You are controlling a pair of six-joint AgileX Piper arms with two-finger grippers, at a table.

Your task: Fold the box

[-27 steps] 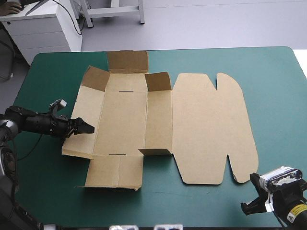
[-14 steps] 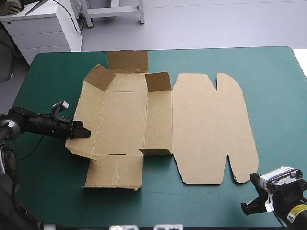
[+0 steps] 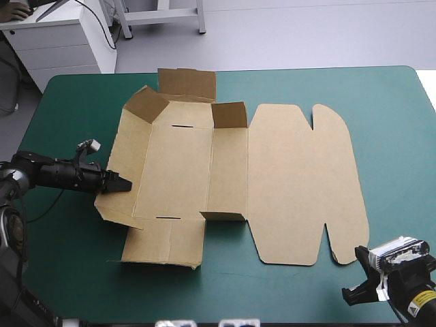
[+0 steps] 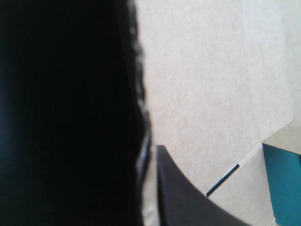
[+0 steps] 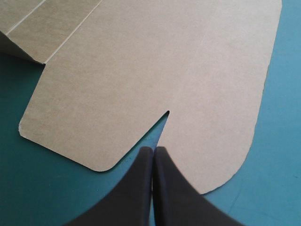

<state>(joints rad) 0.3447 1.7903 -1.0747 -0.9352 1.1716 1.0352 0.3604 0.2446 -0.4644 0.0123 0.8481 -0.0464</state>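
The brown box (image 3: pixel 225 170) lies as a cut sheet on the teal-green cover, with its rounded lid (image 3: pixel 300 184) flat to the right. Its left side panel (image 3: pixel 126 163) is tilted up off the table. My left gripper (image 3: pixel 121 184) is shut on that panel's outer edge, near the panel's front corner. In the left wrist view the board (image 4: pixel 197 70) fills the picture beside one black finger (image 4: pixel 188 197), and the other side is dark. My right gripper (image 5: pixel 153 149) is shut and holds nothing. It hangs just short of the notch in the lid's (image 5: pixel 141 70) front edge.
Two small corner flaps (image 3: pixel 228 114) stand up along the box's far side, and a far flap (image 3: pixel 185 83) rises behind them. A front flap (image 3: pixel 163 242) lies flat toward the table's front. Bare teal-green cover (image 3: pixel 395 136) shows to the right of the lid.
The left gripper, open earlier, has shut on the left panel's edge. The panel has tilted up, and the whole sheet has slid slightly to the right and away. The right arm has not moved.
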